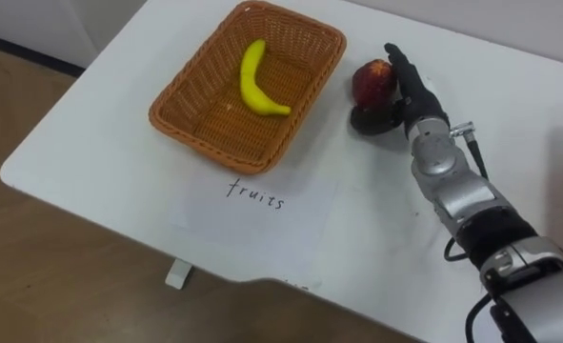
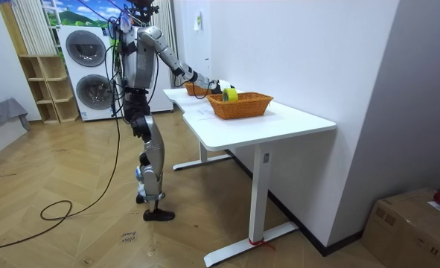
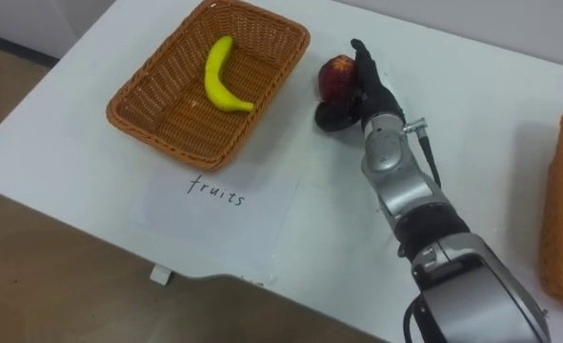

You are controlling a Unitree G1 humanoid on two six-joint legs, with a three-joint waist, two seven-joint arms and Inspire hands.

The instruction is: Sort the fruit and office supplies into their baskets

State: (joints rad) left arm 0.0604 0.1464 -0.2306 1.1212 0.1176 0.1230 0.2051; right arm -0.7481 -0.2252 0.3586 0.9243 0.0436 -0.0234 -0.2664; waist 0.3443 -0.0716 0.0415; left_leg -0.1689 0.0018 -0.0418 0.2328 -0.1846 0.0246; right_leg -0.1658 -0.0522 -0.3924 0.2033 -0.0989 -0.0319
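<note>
Table (image 1: pixel 90 143) edge runs diagonally below fruit basket (image 1: pixel 203 145); rounded corner at left, wood floor (image 1: pixel 33 257) beyond. Bare tabletop between fruit basket and second basket (image 3: pixel 559 219) at far right, crossed by right forearm. Paper label (image 1: pixel 252 205) flat, just before fruit basket. Banana (image 1: pixel 255 81) inside fruit basket. Apple (image 1: pixel 373 80) just outside its right rim, beside open right hand (image 1: pixel 410 95): fingers behind, thumb curled under. Whether apple touches table: cannot tell.
</note>
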